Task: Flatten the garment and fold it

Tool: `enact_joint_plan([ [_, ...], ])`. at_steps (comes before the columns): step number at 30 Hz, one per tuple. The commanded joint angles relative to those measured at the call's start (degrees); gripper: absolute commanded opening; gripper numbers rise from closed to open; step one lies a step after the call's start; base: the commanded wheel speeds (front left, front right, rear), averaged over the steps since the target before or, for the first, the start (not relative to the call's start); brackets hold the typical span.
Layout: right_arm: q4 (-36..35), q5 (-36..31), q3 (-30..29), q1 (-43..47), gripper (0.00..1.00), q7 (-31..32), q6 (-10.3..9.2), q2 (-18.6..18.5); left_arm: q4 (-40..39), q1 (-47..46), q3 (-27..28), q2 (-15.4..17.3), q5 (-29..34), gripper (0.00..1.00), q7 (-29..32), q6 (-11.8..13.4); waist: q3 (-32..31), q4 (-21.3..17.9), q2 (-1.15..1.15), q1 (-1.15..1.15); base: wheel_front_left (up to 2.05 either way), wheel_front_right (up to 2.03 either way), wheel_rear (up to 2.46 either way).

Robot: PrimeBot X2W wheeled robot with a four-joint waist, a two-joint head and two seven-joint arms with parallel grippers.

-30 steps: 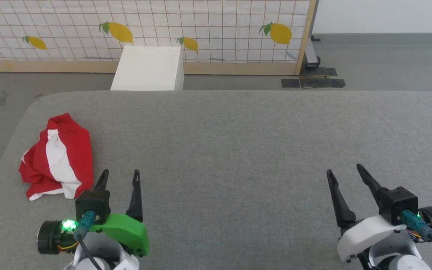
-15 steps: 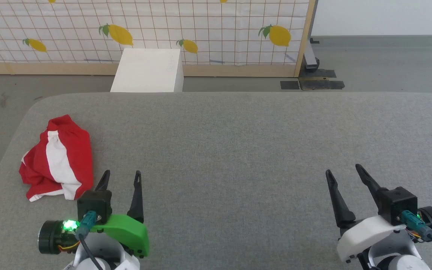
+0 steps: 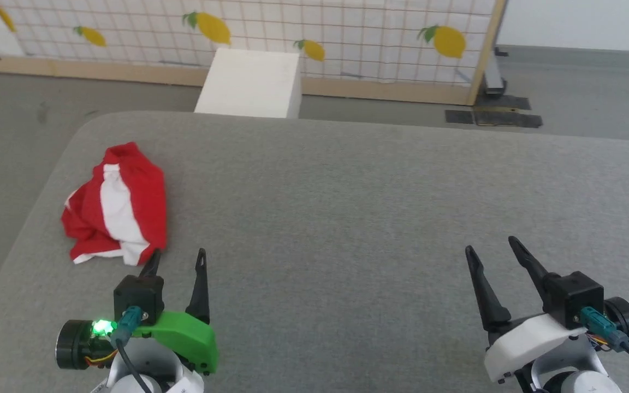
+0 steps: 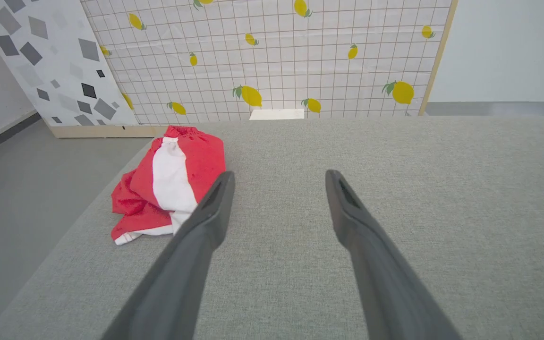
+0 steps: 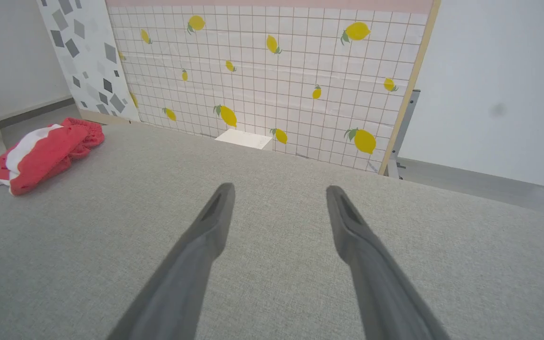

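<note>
Fingers: the two long dark fingers (image 4: 191,245) of the left gripper (image 3: 177,254), on its green-shelled wrist, stand wide apart with nothing between them. They are raised over the near left part of the grey fabric-covered table (image 3: 347,191), tips pointing away from the robot. The right gripper (image 3: 490,244), on a white-shelled wrist, is likewise spread wide and empty at the near right, well apart from the left one. Judged a ready posture: jaws are set to take cloth, and neither has any.

Task item: the small bright red fabric shorts with a broad white stripe (image 3: 120,210) lie in a crumpled heap close to the table's left edge, just beyond and to the left of the left gripper. In the left wrist view the left finger crosses in front of the white hem (image 4: 149,232). Whether it touches cannot be told; it appears clear. The gathered waistband (image 4: 184,131) lies at the far end. No lettering is visible, and the layers are bunched over one another.

Beyond the table: a white box-shaped block (image 3: 251,82) stands on the grey floor (image 3: 14,120). Behind it is a wood-framed panel of gridded cloth printed with yellow lemons (image 3: 374,33).

Findings: flattening has not begun. The heap sits within the left arm's reach and far from the right, so the first grasp likely falls to the left. The cloth probably needs drawing toward the middle, where both arms can spread it. Risk: a pinch taking several layers at once.
</note>
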Motion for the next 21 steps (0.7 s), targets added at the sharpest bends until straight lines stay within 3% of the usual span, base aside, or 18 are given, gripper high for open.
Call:
enact_joint_plan([
  [1, -0.55, 0.42, 0.21, 0.31, 1.00, -0.33, -0.06, -0.17, 0.16, -0.48, -0.15, 0.63, -0.72, 1.00, -0.41, 0.34, 1.15, 2.89, 0.00, 0.00, 0.00, 0.00, 0.00],
  [21, -2.01, 3.13, 1.99, 3.13, 1.00, -0.29, -0.08, 0.07, 0.79, -1.01, -2.15, 2.05, -0.47, 1.00, -0.74, 2.17, 0.11, 18.73, 0.00, 0.00, 0.00, 0.00, 0.00],
])
